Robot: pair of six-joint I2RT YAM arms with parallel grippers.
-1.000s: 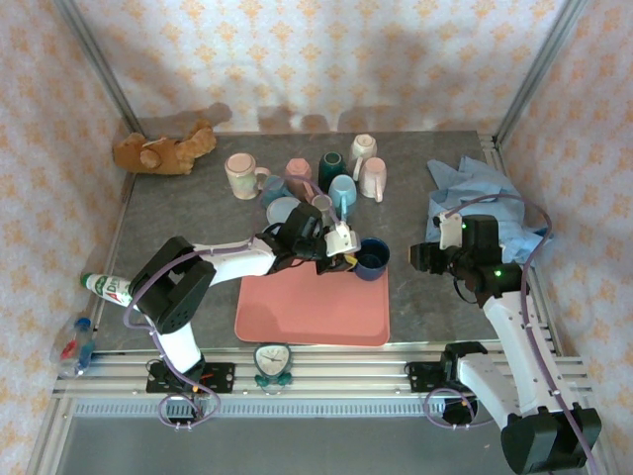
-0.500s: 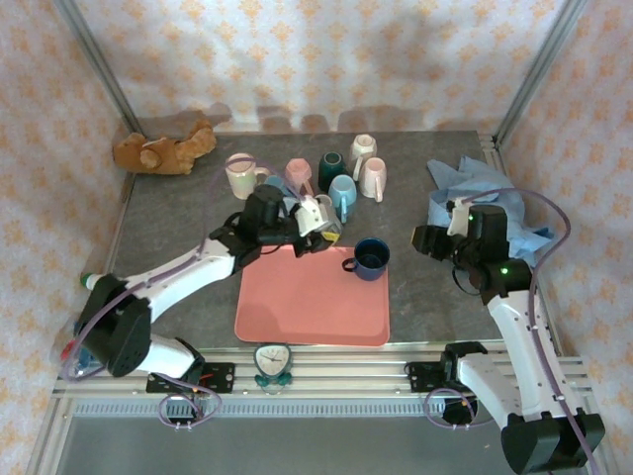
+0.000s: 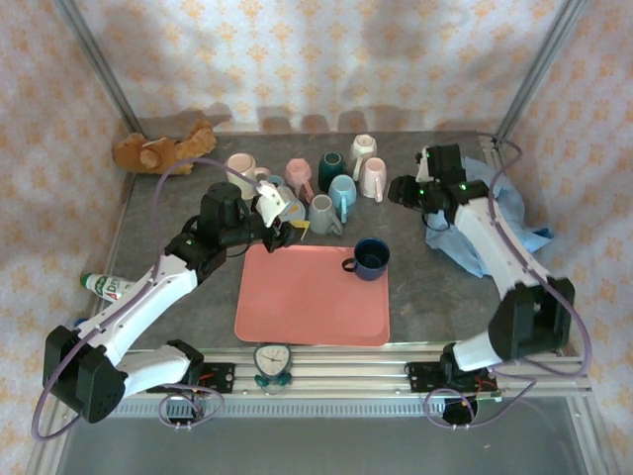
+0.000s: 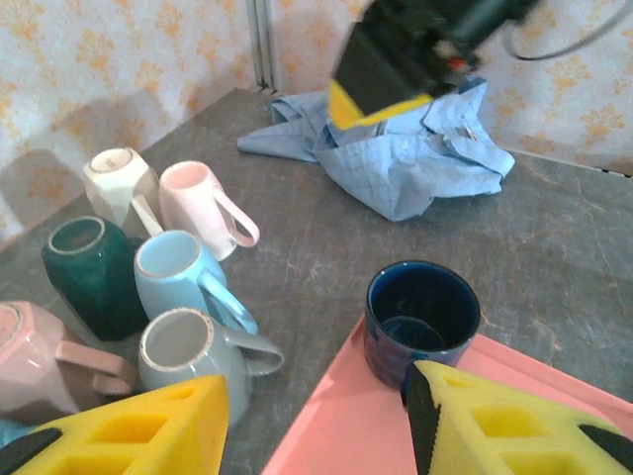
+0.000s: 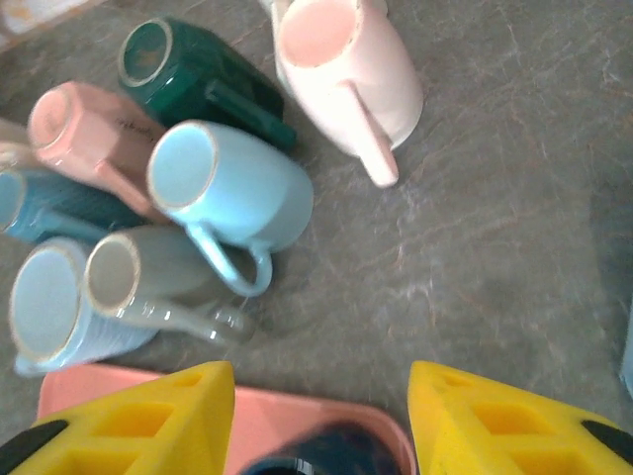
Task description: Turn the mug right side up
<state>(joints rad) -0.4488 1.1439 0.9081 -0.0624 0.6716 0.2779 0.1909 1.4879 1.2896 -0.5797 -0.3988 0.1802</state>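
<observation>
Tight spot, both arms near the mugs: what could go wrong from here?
The light blue mug and grey mug sit tight together, so gripping one may topple the other. The left tool and right tool hover by the same cluster and might collide. The navy mug at the tray's corner could be bumped.

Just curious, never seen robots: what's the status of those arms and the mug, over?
Left gripper open, right gripper open. Navy mug upright on tray. Other mugs crowded behind.
</observation>
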